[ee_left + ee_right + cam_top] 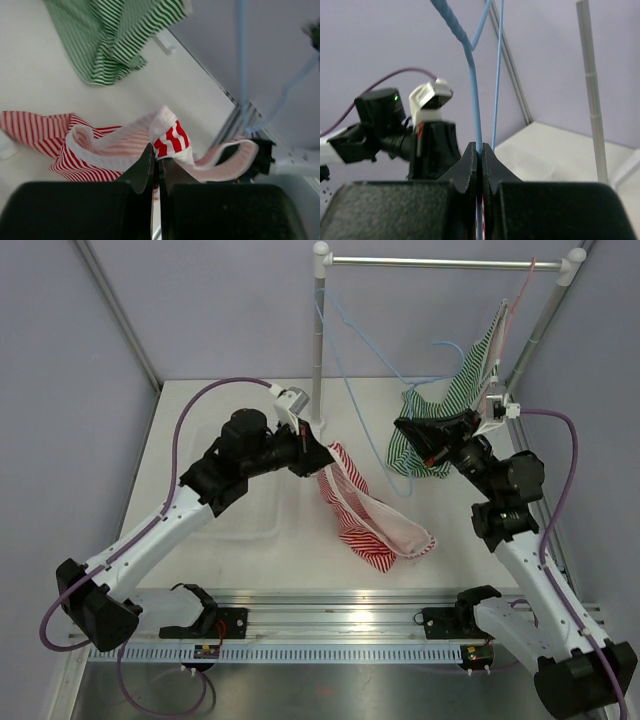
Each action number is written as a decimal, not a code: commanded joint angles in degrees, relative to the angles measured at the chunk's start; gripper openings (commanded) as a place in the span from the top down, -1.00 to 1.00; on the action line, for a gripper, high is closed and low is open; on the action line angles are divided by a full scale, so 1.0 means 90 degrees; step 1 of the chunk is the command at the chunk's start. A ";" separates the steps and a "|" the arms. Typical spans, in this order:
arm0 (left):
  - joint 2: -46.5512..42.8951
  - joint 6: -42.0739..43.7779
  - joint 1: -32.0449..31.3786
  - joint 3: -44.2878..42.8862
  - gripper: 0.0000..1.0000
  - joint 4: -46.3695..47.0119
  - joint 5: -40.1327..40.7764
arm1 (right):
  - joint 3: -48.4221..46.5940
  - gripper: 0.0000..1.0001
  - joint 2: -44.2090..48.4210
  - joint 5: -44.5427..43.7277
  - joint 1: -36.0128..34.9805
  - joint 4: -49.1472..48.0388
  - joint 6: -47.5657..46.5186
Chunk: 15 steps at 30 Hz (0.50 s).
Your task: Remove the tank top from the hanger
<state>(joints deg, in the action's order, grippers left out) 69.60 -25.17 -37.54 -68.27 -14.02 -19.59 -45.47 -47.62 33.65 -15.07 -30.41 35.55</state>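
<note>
A red-and-white striped tank top (pixel 365 512) drapes from my left gripper (pixel 322 455) down to the table. In the left wrist view the gripper (pixel 159 156) is shut on a fold of its white-edged strap (pixel 170 137). The thin blue hanger (pixel 352 390) is off the rack bar (pixel 440 262). My right gripper (pixel 403 427) is shut on its wire. In the right wrist view the jaws (pixel 480 148) pinch the blue wire (pixel 474 90). Whether the top still touches the hanger I cannot tell.
A green-and-white striped top (pixel 455 405) hangs on a pink hanger (pixel 512 310) at the right end of the bar; it also shows in the left wrist view (pixel 115 40). The rack's white post (pixel 320 340) stands behind the left gripper. Grey walls enclose the white table (pixel 200 540).
</note>
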 commanded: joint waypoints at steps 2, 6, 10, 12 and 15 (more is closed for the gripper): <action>0.0049 0.0492 -0.0399 0.0046 1.00 0.0310 -0.0299 | -0.0132 1.00 -0.0422 -0.0914 -0.0034 -0.3477 0.0251; 0.0205 0.0277 -0.0409 0.0212 1.00 -0.0150 0.0847 | -0.0999 1.00 -0.0003 -0.2357 -0.0035 -0.0215 -0.1142; 0.0294 0.0179 -0.0467 0.0397 1.00 -0.0307 0.1405 | -0.2630 1.00 -0.0246 -0.3171 -0.0034 0.4910 -0.1791; 0.0332 0.0170 -0.0545 0.0427 0.99 -0.0395 0.1805 | -0.2994 1.00 -0.0373 -0.3309 -0.0044 0.5603 -0.1947; 0.0381 0.0208 -0.0789 0.0311 0.69 -0.0658 0.2157 | -0.3481 1.00 -0.0714 -0.3590 -0.0034 0.6434 -0.2464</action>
<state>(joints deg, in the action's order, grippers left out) 73.14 -23.29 -42.74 -64.34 -19.70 -6.31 -72.88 -50.35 7.99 -15.07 8.32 20.51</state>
